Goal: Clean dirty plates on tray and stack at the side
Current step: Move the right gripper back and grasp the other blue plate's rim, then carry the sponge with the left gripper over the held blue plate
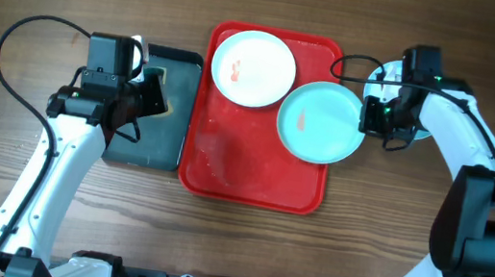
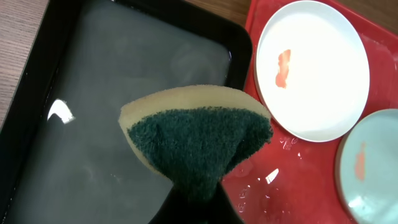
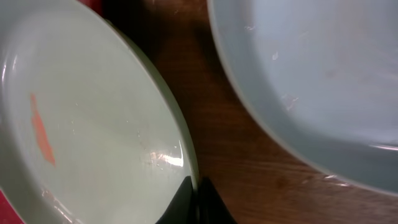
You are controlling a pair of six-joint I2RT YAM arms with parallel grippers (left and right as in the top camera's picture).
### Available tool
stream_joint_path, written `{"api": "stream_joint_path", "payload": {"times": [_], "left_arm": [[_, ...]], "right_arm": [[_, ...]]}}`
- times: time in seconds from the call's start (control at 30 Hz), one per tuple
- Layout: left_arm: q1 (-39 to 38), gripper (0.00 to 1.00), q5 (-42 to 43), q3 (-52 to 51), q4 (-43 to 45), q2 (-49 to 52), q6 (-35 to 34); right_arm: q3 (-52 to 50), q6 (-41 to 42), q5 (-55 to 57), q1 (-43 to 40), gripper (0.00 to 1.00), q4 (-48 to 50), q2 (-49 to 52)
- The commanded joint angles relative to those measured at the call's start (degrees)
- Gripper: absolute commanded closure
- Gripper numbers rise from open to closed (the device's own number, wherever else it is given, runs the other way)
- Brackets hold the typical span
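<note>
The red tray [image 1: 252, 173] holds a white plate [image 1: 254, 67] with an orange smear at its back. A pale blue plate [image 1: 320, 122] with an orange smear overhangs the tray's right rim. My right gripper [image 1: 374, 117] is shut on that plate's right rim, also seen in the right wrist view [image 3: 193, 186]. A second pale blue plate [image 3: 311, 74] lies on the table to its right, mostly hidden under the right arm in the overhead view. My left gripper [image 1: 150, 94] is shut on a yellow and green sponge [image 2: 199, 143] over the black tray [image 1: 145, 144].
The black tray [image 2: 93, 124] sits left of the red tray and holds cloudy water. Water drops lie on the red tray's floor [image 2: 273, 180]. A cable loops over the table at the back left [image 1: 25, 30].
</note>
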Motion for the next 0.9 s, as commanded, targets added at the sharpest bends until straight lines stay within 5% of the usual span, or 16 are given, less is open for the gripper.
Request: {"api": "stream_joint_path", "payload": {"times": [0.0, 0.37, 0.6, 0.67, 0.77, 0.87], "left_arm": [[-0.1, 0.96, 0.7, -0.2, 0.3, 0.2, 1.2], [-0.1, 0.96, 0.7, -0.2, 0.0, 0.2, 1.2], [-0.1, 0.96, 0.7, -0.2, 0.0, 0.2, 1.2], [-0.1, 0.96, 0.7, -0.2, 0.0, 0.2, 1.2], [-0.2, 0.96, 0.7, -0.2, 0.0, 0.2, 1.2], [-0.1, 0.96, 0.7, -0.2, 0.0, 0.2, 1.2]], "right_arm": [[-0.1, 4.1, -3.3, 4.2, 0.96, -3.2, 0.3], [-2.6, 15.9, -3.3, 22.4, 0.96, -1.9, 0.4], [-6.3, 28.1, -3.3, 25.0, 0.96, 3.0, 0.4], [-6.2, 24.4, -3.3, 25.0, 0.92, 4.0, 0.4], [-3.0, 12.7, -3.2, 24.5, 0.71, 1.5, 0.3], [-1.1, 10.5, 0.1, 24.5, 0.67, 2.4, 0.3]]}}
